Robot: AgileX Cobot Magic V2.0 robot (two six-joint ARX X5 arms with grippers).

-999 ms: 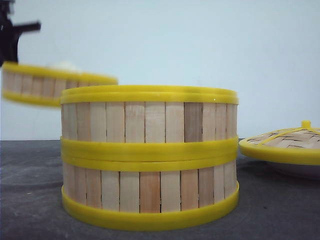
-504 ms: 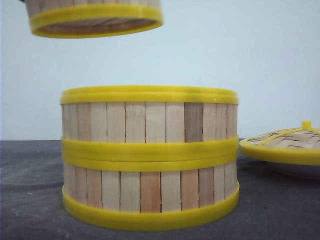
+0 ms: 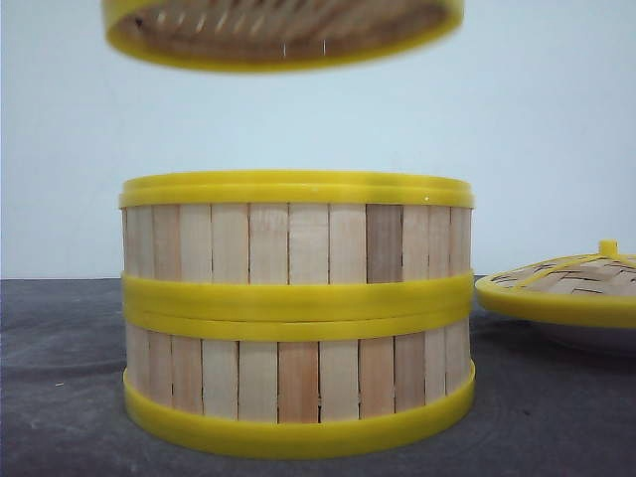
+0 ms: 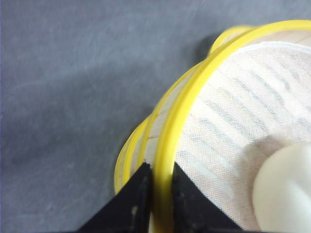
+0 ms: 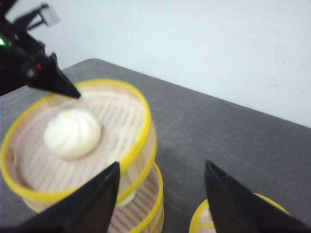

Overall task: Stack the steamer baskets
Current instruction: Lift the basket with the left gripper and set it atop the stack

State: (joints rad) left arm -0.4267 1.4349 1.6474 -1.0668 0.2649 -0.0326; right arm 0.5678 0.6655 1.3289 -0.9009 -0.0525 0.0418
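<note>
While the jaws bite the rim: left gripper (image 4: 156,182) clamped on the carried basket (image 3: 283,35), one finger each side of the wall.
Right gripper (image 5: 160,187): jaws apart, holding nothing.
Carried basket: in the air above the two stacked baskets (image 3: 296,313), not touching.
Load: a white bun (image 5: 72,132) on its slatted floor.
Handling: likely light and stiff; smooth plastic rim may slip, one-sided hold may tilt.
Lid (image 3: 561,288): at 3 o'clock of the stack, apart.
</note>
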